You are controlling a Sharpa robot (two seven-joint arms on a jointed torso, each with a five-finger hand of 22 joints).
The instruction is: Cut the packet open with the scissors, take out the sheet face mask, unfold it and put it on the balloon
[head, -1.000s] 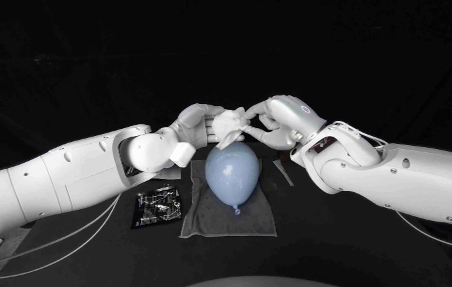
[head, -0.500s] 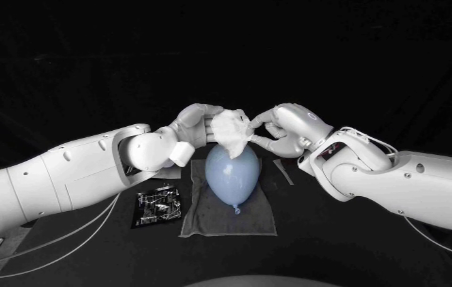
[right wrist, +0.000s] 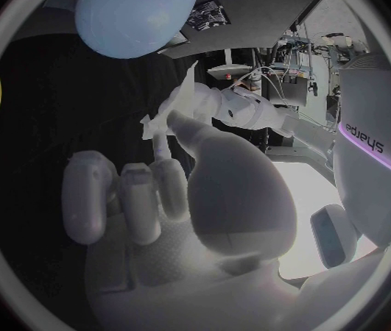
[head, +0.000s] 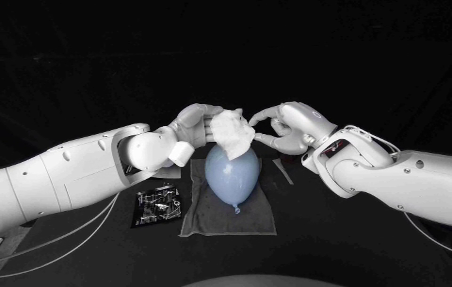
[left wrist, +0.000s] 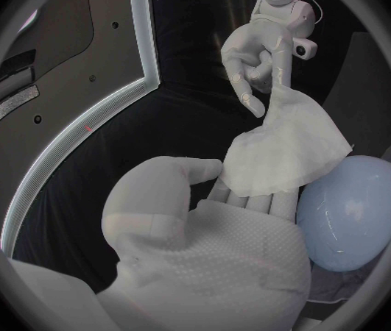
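Note:
A pale blue balloon [head: 232, 171] lies on a grey cloth [head: 229, 218] at the table's middle, knot toward me. Just above its far end hangs the white sheet face mask [head: 232, 131], partly spread and still creased. My left hand [head: 192, 125] holds the mask's left side between thumb and fingers [left wrist: 239, 196]. My right hand [head: 286, 127] only touches the mask's opposite corner, as the left wrist view shows, right hand [left wrist: 258, 49] above mask [left wrist: 287, 148] and balloon [left wrist: 353, 213]. The right wrist view shows my right hand [right wrist: 154, 191] with the balloon [right wrist: 136, 13] beyond it.
The cut black packet [head: 157, 205] lies flat on the table left of the cloth, under my left forearm. A thin grey strip [head: 283, 171] lies right of the balloon, close to my right forearm.
My right hand has drawn back to the right with the mask's corner, and the mask has spread wider above the balloon. The left hand has stayed in place.

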